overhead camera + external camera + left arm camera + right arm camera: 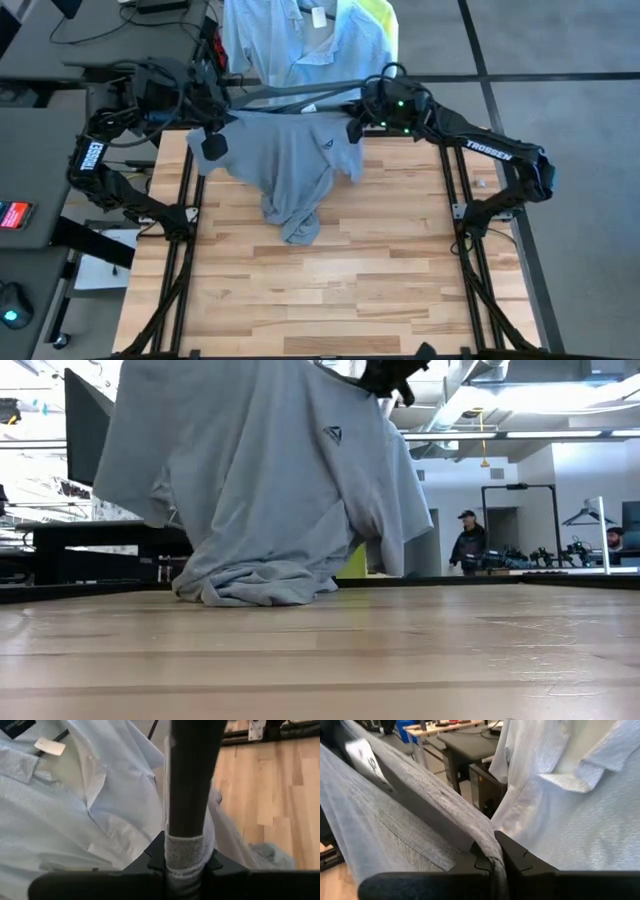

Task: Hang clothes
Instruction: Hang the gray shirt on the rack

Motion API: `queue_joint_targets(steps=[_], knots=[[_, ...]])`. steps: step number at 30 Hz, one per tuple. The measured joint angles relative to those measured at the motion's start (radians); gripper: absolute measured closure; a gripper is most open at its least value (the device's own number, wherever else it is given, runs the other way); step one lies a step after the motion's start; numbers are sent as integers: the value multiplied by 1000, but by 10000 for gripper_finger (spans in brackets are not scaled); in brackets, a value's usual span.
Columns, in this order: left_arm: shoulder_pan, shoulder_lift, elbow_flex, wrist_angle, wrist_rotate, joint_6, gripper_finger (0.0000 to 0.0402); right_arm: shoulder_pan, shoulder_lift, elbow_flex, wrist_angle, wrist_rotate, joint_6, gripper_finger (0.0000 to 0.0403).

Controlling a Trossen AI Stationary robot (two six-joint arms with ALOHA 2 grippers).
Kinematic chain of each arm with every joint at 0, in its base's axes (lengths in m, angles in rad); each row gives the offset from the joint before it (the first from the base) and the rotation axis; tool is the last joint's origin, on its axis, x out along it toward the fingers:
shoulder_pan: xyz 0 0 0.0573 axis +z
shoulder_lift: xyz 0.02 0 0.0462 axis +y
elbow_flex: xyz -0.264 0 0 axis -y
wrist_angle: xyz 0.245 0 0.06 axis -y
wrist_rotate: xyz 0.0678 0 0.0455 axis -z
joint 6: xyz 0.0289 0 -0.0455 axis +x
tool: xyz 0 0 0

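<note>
The grey T-shirt (290,160) hangs between my two grippers over the table's far half, and its lower end (250,585) lies bunched on the wood. A stretched, shaded cloth edge runs along its top. My left gripper (225,108) is shut on the grey T-shirt's cloth. At the shirt's right top corner, my right gripper (353,125) is shut on grey cloth. The pale blue collared shirt (290,40) and the neon-yellow T-shirt (383,20) hang beyond the far edge. My left gripper pinches the grey T-shirt's cloth (192,795) between its two fingers, with a band of grey ribbed cloth (184,855) at the grip. The stretched cloth runs away from the fingers, toward my right gripper, clear of the table. My right gripper pinches a folded edge of the grey T-shirt (492,851) between its two fingers, coming from the table's right. From the fingers the cloth runs taut toward the left arm. The shirt hangs below the hold, its lower end on the table.
Black frame rails (185,250) (470,260) run along both sides of the wooden table (330,300). Desks with equipment (30,200) stand at the left. People (468,545) stand far back in the room.
</note>
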Motion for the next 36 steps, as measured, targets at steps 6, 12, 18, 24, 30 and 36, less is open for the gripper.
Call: queue_joint_targets(steps=[6, 12, 18, 24, 30, 36], knots=[[1, 16, 0, -24, -3, 5, 379, -27, -40, -1, -49, -2, 0, 403], [2, 24, 0, -60, 7, 8, 379, -35, -67, -1, -62, -2, 0, 403], [3, 34, 2, -76, 32, -3, 379, -40, -72, 26, -99, -3, -1, 403], [17, 47, 3, -114, 21, -12, 379, -47, -72, 90, -185, -9, -34, 403], [20, 60, 3, -112, 15, -25, 379, -57, -72, 156, -281, -9, -52, 403], [18, 82, 3, -112, 43, -18, 379, -74, -72, 192, -298, -9, -45, 403]])
